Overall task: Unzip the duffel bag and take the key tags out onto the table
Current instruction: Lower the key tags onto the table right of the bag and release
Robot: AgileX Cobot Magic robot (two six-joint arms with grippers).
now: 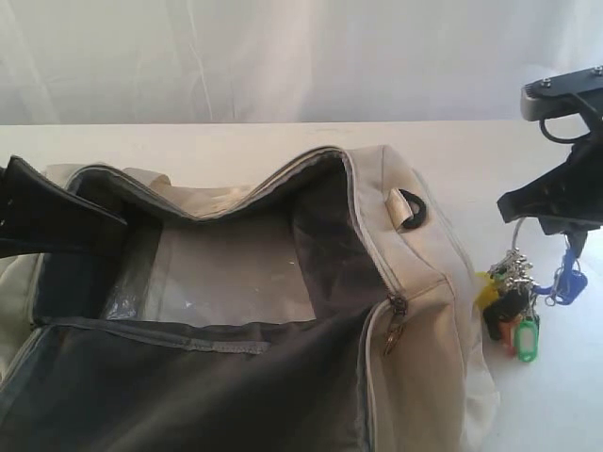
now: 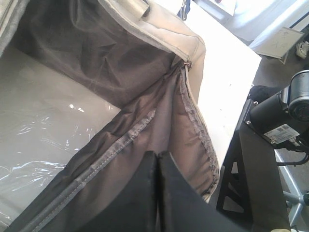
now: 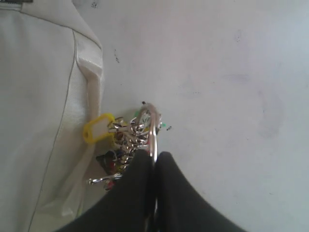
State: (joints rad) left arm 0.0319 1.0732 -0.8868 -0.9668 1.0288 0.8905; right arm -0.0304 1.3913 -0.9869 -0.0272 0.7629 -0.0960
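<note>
The cream duffel bag [image 1: 415,311] lies unzipped on the white table [image 1: 236,141], its dark lining and a clear plastic sheet [image 1: 226,273] showing inside. My left gripper [image 1: 121,222] is shut at the bag's left end. In the left wrist view its fingertips [image 2: 158,154] rest against the grey lining [image 2: 145,130], with nothing seen between them. My right gripper [image 1: 529,217] hangs right of the bag, shut on the big metal ring of the key tags [image 1: 513,306]. The bunch [image 3: 123,140] dangles just beside the bag's side [image 3: 38,96]. I cannot tell whether the lowest tags touch the table [image 3: 231,96].
A zipper pull [image 1: 393,331] hangs at the bag's right end, below a dark metal ring [image 1: 412,203]. Beyond the table's edge [image 2: 231,140] stand a dark frame and a motor [image 2: 282,108]. Bare tabletop lies behind and right of the bag.
</note>
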